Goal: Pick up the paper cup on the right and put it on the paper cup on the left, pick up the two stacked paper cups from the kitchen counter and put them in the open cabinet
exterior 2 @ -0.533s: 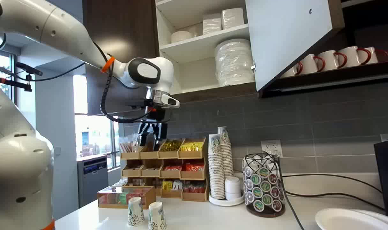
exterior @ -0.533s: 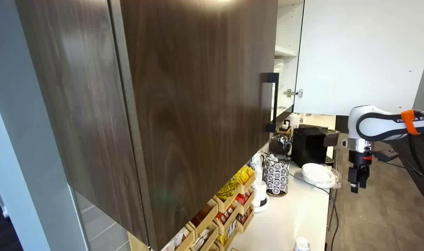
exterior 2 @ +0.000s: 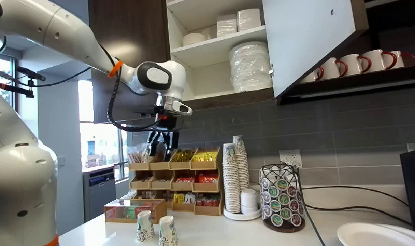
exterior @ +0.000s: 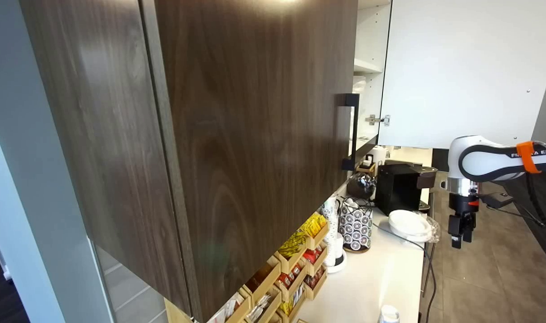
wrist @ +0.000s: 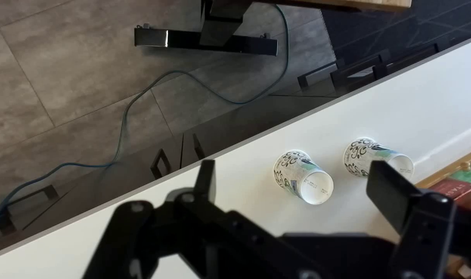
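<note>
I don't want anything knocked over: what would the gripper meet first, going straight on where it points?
The open gripper would probably meet the upside-down paper cup showing between its jaws in the wrist view; depth is unclear, so possibly the kitchen counter instead.

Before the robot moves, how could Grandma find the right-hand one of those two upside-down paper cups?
Have her face the grey tiled wall and look down at the long white counter under the open cabinet. There, an upside-down paper cup stands near a wooden box with see-through panels. The right-hand cup looks nearly the same, but it stands farther from that box.
</note>
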